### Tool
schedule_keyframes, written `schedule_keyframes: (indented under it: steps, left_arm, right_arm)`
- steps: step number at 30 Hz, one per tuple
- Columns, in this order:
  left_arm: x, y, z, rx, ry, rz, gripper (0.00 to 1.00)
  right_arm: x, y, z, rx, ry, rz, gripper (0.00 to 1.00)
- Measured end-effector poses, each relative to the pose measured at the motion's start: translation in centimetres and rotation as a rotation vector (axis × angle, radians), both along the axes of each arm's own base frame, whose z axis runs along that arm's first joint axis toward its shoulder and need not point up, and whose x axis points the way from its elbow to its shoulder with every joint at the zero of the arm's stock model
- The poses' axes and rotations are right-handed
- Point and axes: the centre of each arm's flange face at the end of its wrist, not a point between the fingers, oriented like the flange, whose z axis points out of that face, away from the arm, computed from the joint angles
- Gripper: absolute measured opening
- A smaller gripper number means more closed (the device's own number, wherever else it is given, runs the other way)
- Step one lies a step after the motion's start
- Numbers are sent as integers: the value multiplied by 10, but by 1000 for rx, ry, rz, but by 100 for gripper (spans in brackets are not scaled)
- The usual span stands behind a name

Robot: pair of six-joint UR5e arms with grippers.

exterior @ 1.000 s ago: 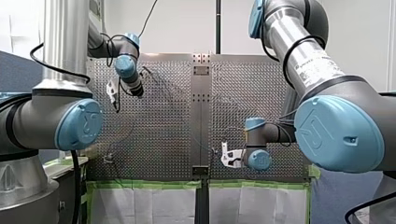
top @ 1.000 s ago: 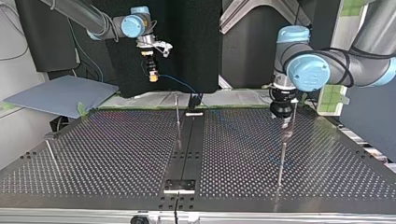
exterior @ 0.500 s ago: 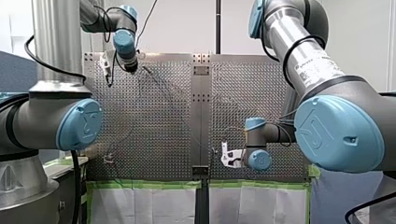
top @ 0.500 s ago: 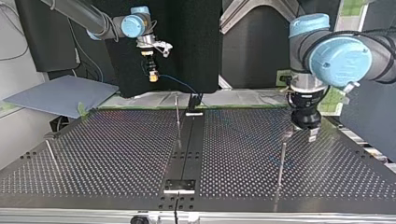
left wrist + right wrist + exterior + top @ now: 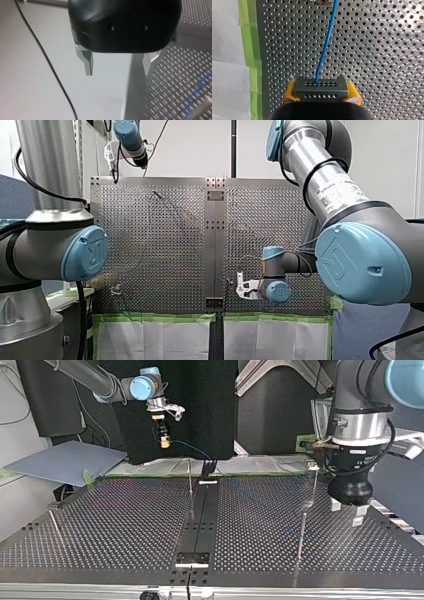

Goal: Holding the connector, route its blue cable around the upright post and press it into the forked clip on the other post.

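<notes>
The connector (image 5: 320, 88) is clamped between the yellow pads (image 5: 288, 94) of my right gripper (image 5: 163, 441), which is held well above the perforated table (image 5: 100, 525) at the far left of the top view. From the connector the blue cable (image 5: 325, 42) runs in a gently curved line to a black fixture (image 5: 208, 467) at the table's far edge, near the right of the thin middle post (image 5: 189, 477) in that view. A post is wrapped by it, so the routing is judged well under way.

My left gripper (image 5: 346, 512) is held with its metal fingers (image 5: 88, 63) spread and nothing between them. It hovers over the table at the top view's right, just beside a second post (image 5: 313, 485). A small fitting is seen at that post's top, but whether it is the forked clip cannot be made out.

For the step to be done well, the hold on the connector should be firm. The connector should be lowered so that the cable meets the upright post along its shaft rather than slipping over its tip. The sweep around the post is best made with light, even tension: enough for the cable to be laid against the post, not so much that the fixture end is strained. The cable should then be lined up above the fork's slot before being pressed down, with the free gripper held out of its path.
</notes>
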Motion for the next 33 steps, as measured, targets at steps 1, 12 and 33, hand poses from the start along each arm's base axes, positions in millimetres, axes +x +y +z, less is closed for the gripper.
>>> schedule_keyframes:
  steps: [1,12,33]
  left_arm:
    - [-4,-1,6,4,-8,-10,98]
    - [-12,-9,35,28,12,-50,98]
    - [11,-16,-20,70,240,-62,98]
  right_arm:
    - [0,0,0,0,0,1,2]
    - [1,0,0,0,-4,3,2]
    - [2,2,0,7,1,7,2]
